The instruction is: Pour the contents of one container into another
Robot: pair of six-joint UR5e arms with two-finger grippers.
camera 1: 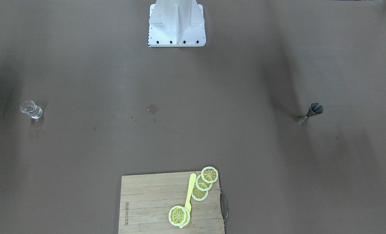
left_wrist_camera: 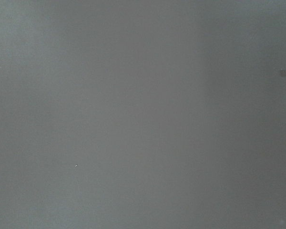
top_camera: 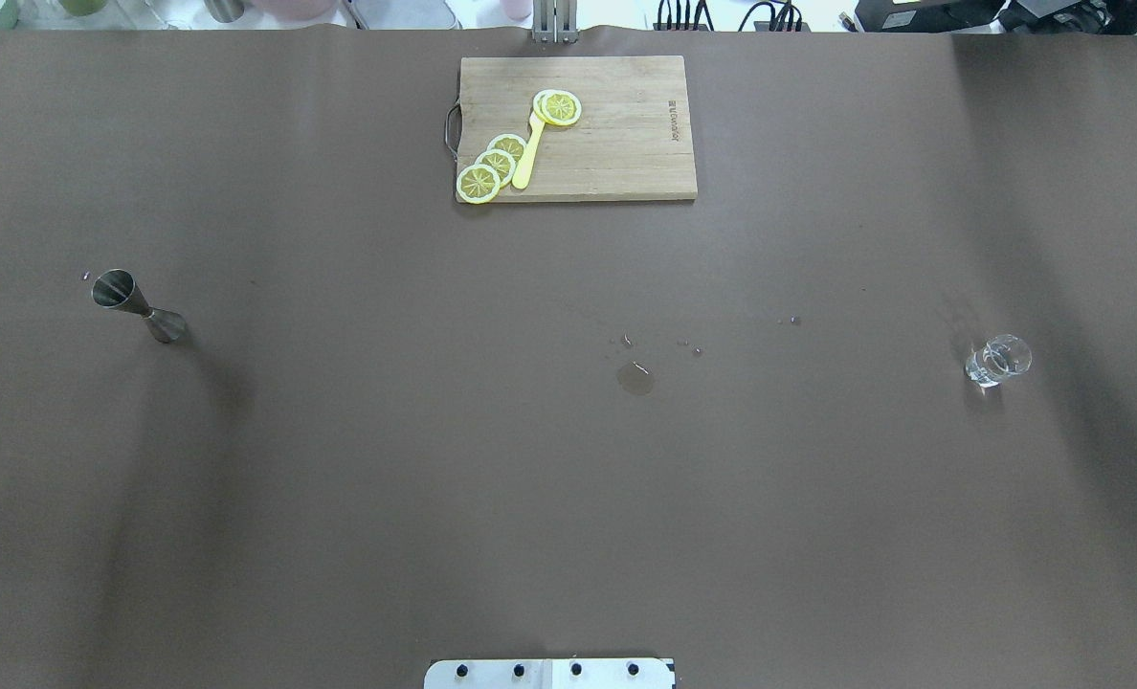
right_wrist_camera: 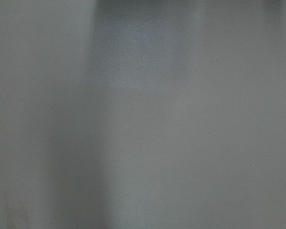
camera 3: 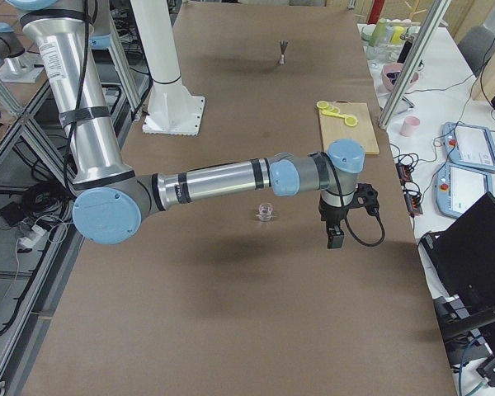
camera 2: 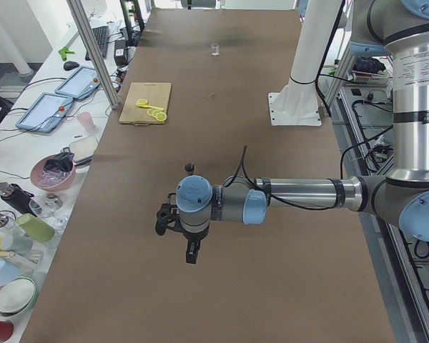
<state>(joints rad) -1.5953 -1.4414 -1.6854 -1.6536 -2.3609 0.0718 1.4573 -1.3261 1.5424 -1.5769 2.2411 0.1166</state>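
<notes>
The left claw (camera 2: pixel 191 255) hangs pointing down over the brown table (top_camera: pixel 568 498); whether it is open or closed cannot be told. The jigger (top_camera: pixel 138 306) stands upright beyond it, apart, toward the table's middle. The right claw (camera 3: pixel 336 239) hangs likewise, its state unreadable. The glass cup (camera 3: pixel 266 213) stands near it, on the robot's side, not touching.
</notes>
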